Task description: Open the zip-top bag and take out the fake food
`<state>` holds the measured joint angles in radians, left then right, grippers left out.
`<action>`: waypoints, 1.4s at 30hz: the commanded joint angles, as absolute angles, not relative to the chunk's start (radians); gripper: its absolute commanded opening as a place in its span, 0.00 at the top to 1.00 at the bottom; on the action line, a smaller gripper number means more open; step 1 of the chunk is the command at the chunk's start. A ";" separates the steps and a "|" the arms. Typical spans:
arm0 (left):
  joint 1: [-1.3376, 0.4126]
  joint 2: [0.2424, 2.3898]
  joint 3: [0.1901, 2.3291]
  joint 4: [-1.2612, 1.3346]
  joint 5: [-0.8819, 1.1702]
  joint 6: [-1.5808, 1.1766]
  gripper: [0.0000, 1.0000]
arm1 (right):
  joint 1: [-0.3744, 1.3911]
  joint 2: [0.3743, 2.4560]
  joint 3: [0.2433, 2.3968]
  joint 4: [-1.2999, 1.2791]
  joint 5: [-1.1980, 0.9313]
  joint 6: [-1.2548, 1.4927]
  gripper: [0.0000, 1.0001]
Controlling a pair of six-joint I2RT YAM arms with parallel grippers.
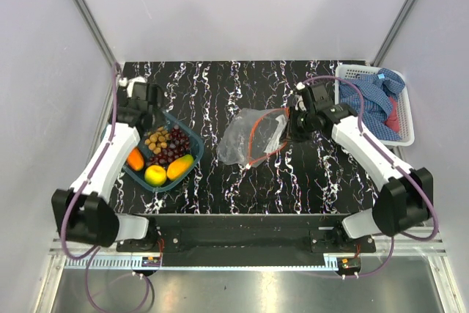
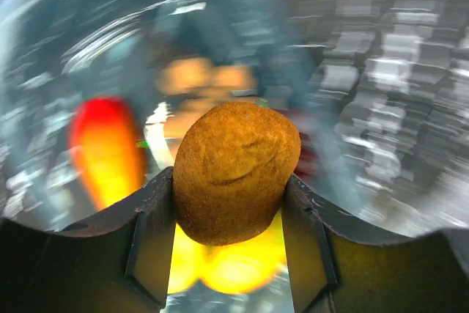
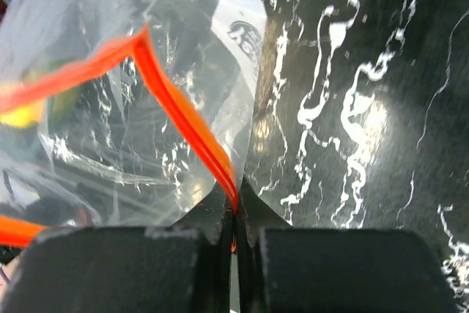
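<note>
The left gripper [image 2: 229, 196] is holding one orange-brown ball [image 2: 234, 174]. Its two fingers [image 2: 150, 240] are squeezing the ball from both sides. From above, this gripper is hanging over the far end of the blue tub [image 1: 196, 139], which is sitting at about 9 o'clock on the table [image 1: 322, 174].

The rest of the fake food [image 1: 163, 155] is lying in the tub: a long red-orange fruit, a lemon, a mango, dark grapes and some tan balls.

The zip-top bag [image 1: 245, 137] is lying in the middle of the table, open and crinkly. The right gripper [image 3: 234, 218] is at the bag's 3 o'clock side. Its fingers are pressed tight together on the orange-red zip strip [image 3: 183, 119]. The bag is looking empty from above. There is a yellow blur at its 9 o'clock edge in the right wrist view, though, and I cannot tell if that is inside the bag or behind it.

A basket [image 1: 350, 72] with a blue cloth [image 1: 374, 97] is sitting at 2 o'clock, well apart from everything.

The job right now is probably dropping this ball in with the others. To do it well, the left gripper should go down low over the tub first – balls roll! Then it should open slowly, over the pile and not the rim. The right gripper can let go of the strip now.
</note>
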<state>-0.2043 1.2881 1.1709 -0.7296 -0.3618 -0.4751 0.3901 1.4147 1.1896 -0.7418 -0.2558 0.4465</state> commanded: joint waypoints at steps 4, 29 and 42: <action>0.027 1.442 1.170 -0.729 -0.424 -0.468 1.00 | 0.325 1.558 1.353 -0.664 -0.256 0.417 1.00; -0.294 1.389 1.285 -0.916 -0.397 -0.610 0.01 | 0.310 1.640 1.623 -0.982 -0.104 0.436 0.01; -0.736 1.197 1.171 -0.750 -0.126 -0.753 0.01 | 0.311 1.168 1.165 -0.910 -0.106 0.512 0.00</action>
<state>-0.6334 1.2682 1.2209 -0.8803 -0.2672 -0.7185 0.3115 1.2648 1.2861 -0.9947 -0.0929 0.4564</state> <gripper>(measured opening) 0.983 0.994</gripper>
